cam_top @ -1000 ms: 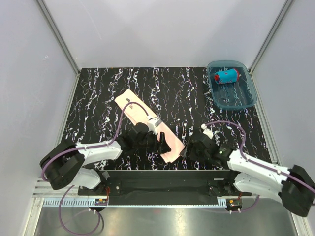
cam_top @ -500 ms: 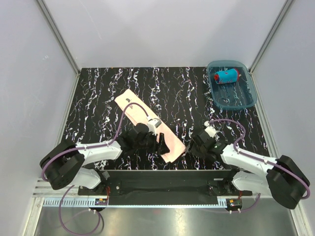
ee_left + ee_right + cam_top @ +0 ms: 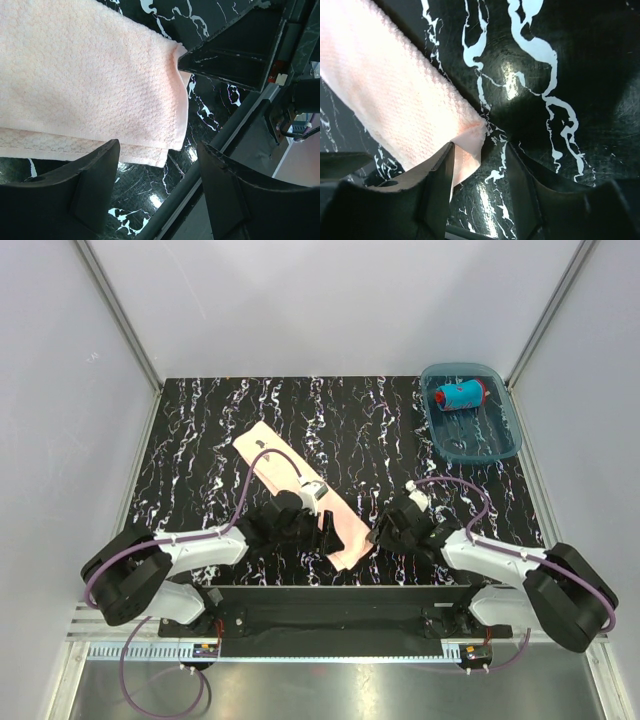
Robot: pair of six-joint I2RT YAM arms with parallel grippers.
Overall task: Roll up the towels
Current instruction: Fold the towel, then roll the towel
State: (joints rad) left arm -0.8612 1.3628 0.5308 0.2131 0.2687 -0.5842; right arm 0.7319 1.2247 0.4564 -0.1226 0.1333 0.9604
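The pale peach-pink towel (image 3: 300,490) lies flat and diagonal on the black marbled table, its near end doubled over. My left gripper (image 3: 327,532) is open at that near end; in the left wrist view the folded edge (image 3: 100,90) lies just past its fingertips (image 3: 95,185). My right gripper (image 3: 383,531) is open at the towel's near right corner, and that corner (image 3: 470,147) sits between its jaws, close to the left finger (image 3: 432,192). The blue and red towel (image 3: 460,395) lies rolled in the tray.
The translucent blue tray (image 3: 490,445) stands at the back right corner. The table's near edge and a metal rail (image 3: 220,145) run just below both grippers. My right gripper's finger (image 3: 235,50) shows close in the left wrist view. Grey walls enclose the table.
My right gripper has moved left along the near edge up to the peach towel's corner. The left gripper and the towel have hardly moved.
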